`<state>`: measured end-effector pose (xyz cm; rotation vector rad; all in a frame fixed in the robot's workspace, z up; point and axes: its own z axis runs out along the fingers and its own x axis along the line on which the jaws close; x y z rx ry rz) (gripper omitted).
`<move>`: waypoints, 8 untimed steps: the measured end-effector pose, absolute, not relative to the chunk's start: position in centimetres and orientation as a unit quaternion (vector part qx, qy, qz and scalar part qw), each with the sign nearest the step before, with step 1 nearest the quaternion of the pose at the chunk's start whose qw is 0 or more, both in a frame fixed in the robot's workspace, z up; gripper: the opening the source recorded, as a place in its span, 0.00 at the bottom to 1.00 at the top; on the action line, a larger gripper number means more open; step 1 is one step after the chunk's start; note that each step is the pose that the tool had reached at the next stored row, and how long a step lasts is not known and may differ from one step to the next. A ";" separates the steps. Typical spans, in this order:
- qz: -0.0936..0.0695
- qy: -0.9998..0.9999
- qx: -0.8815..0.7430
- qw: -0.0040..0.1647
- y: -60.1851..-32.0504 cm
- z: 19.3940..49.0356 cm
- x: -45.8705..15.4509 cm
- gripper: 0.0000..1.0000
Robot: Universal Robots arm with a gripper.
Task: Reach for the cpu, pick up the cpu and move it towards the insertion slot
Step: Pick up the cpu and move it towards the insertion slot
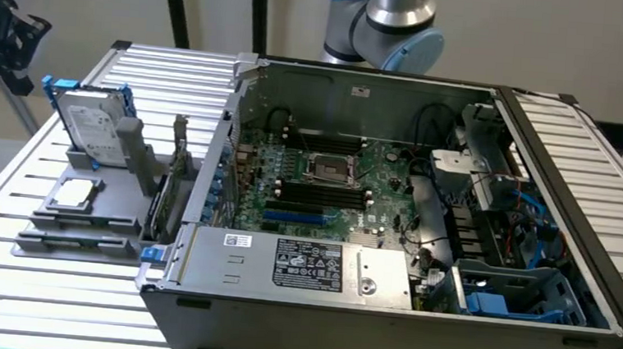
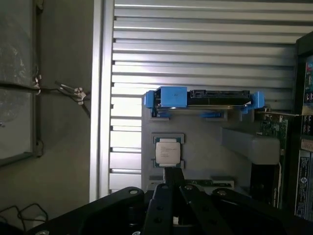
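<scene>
The cpu (image 1: 74,193) (image 2: 167,150) lies flat, metal top up, in a shallow recess of a grey holder (image 1: 106,209) (image 2: 205,129), toward the holder's edge away from the computer case (image 1: 390,316). It is square, with no long axis I can make out, and its sides run parallel to the holder's edges. A hard drive (image 1: 88,122) (image 2: 215,98) with blue brackets stands at the holder's far end. The holder sits on the slatted table (image 1: 18,286), beside the case. The insertion slot (image 1: 328,169) faces up inside the case. My gripper (image 2: 173,177) has its fingers together, holding nothing, clear of the cpu.
</scene>
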<state>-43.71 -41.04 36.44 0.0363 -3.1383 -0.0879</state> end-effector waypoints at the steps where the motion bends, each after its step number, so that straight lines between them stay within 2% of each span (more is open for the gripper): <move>1: -0.028 -1.000 0.012 0.001 -41.0 36.4 -43.7 0.12; 2: -0.028 -1.000 0.012 0.001 -41.0 36.4 -43.7 0.18; 3: -0.028 -1.000 0.012 0.001 -41.0 36.4 -43.7 0.18; 4: -0.028 -1.000 0.012 0.001 -41.0 36.4 -43.7 0.30; 5: -0.028 -1.000 0.012 0.001 -41.0 36.4 -43.7 0.30; 7: -0.028 -1.000 0.012 0.001 -41.0 36.4 -43.7 0.42; 8: -0.028 -1.000 0.013 0.001 -41.0 36.4 -43.7 0.42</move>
